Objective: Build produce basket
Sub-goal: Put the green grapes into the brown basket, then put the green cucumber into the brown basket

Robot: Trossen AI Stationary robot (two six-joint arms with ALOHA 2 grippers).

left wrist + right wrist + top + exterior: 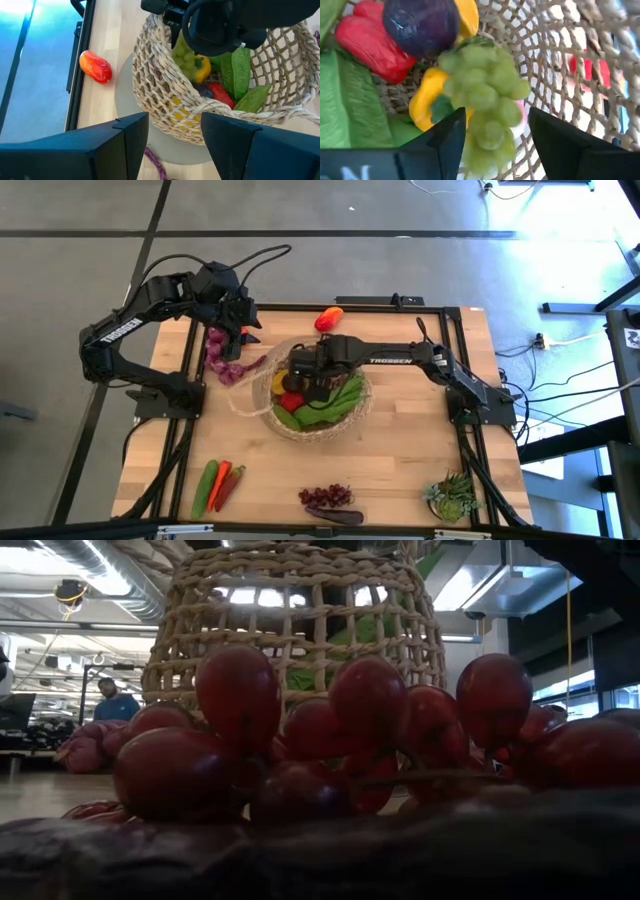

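The tan wicker basket [262,385] stands mid-table and holds green leaves [335,402], a red pepper [367,37], a yellow pepper [427,97] and a dark purple piece [420,25]. My right gripper [497,120] reaches down into the basket from the table's right, its fingers apart. A bunch of green grapes [485,95] lies between them, against the basket's inner wall. My left gripper [175,125] hangs open and empty above the table's far left [240,330], pointing at the basket [165,95]. My right gripper stands over the green grapes from above, slanting down, one finger on either side of the bunch. A gap shows beside one finger [555,140]. Whether the other finger [447,137] touches the grapes, I cannot tell.
A red-orange pepper [329,318] lies at the far edge. A pink-purple bunch [222,355] lies left of the basket. A cucumber and chillies [218,485] lie at the near left. Dark grapes [328,498] lie at the near edge. A potted plant [452,495] stands near right.
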